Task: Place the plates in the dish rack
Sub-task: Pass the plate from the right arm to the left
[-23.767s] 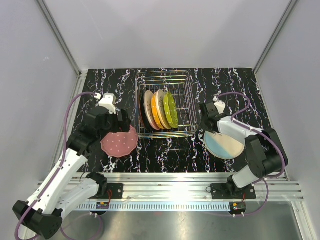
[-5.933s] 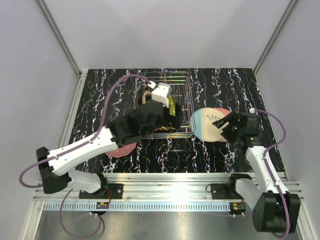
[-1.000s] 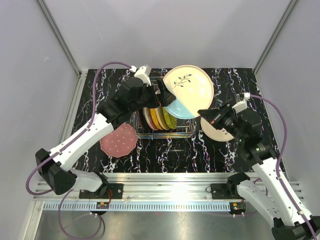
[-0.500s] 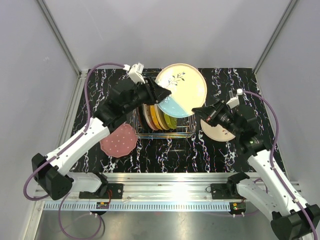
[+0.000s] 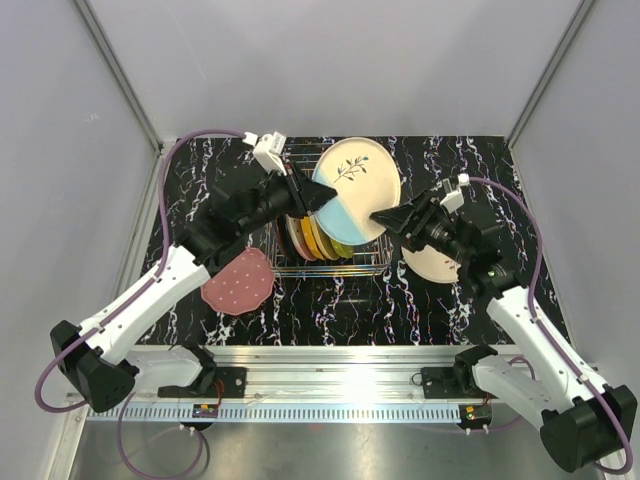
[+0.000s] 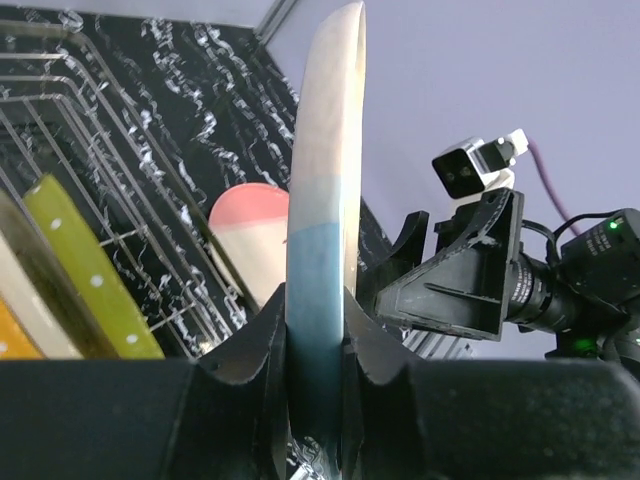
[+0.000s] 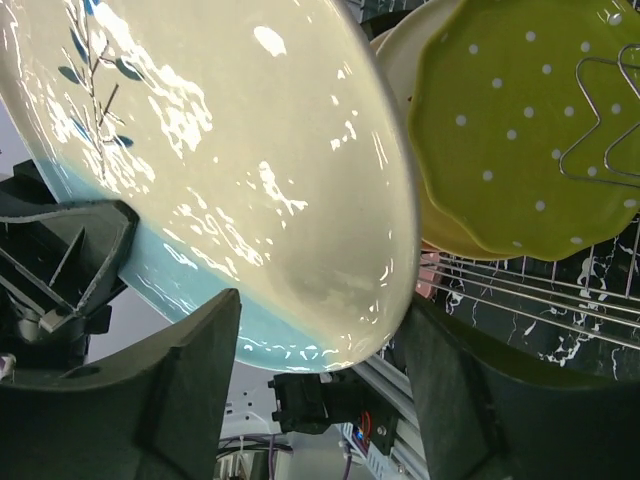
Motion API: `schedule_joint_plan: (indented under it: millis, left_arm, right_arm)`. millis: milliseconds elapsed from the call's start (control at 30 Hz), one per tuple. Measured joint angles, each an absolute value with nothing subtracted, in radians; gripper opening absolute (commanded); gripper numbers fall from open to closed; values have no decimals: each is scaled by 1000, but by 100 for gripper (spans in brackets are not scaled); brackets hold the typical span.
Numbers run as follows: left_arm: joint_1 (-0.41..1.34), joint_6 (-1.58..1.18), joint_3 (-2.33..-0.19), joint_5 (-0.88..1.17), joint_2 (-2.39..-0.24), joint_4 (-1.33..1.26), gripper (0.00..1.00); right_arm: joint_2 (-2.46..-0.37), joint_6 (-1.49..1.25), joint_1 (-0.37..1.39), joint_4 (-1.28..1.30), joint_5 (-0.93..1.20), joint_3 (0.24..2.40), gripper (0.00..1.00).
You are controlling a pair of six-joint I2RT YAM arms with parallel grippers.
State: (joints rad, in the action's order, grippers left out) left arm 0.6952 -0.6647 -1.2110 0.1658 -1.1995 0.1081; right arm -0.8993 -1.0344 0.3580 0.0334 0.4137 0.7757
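Note:
A cream and light blue plate point(image 5: 360, 185) with a leaf sprig hangs tilted above the dish rack point(image 5: 362, 265). My left gripper point(image 5: 320, 197) is shut on its left rim; in the left wrist view the plate point(image 6: 322, 200) stands edge-on between the jaws of the left gripper point(image 6: 318, 320). My right gripper point(image 5: 385, 217) is open at the plate's lower right rim. In the right wrist view the plate point(image 7: 230, 150) fills the upper left and middle, and the right gripper point(image 7: 320, 340) straddles its rim with both fingers point(image 7: 150, 390) clear of it. Several plates stand in the rack, a yellow-green dotted one point(image 7: 520, 130) nearest.
A pink dotted plate point(image 5: 238, 281) lies flat on the black marbled table left of the rack. A cream and pink plate point(image 5: 435, 262) lies right of it, under my right arm. Grey walls close in the table on three sides.
My left gripper has shut on the plate's rim and my right gripper has opened and let go. The plate has dropped a little lower and to the left over the rack.

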Motion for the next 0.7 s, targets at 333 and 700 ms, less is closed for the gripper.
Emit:
schedule_joint_plan:
  millis: [333,700]
  left_arm:
    - [709,-717,-1211,-9,-1177,319,0]
    - [701,-874,-1214,-112,-1177,432,0]
  right_arm:
    - [-871,-940,360,119,396,781,94]
    - [-649,-560,384,280,251,780,100]
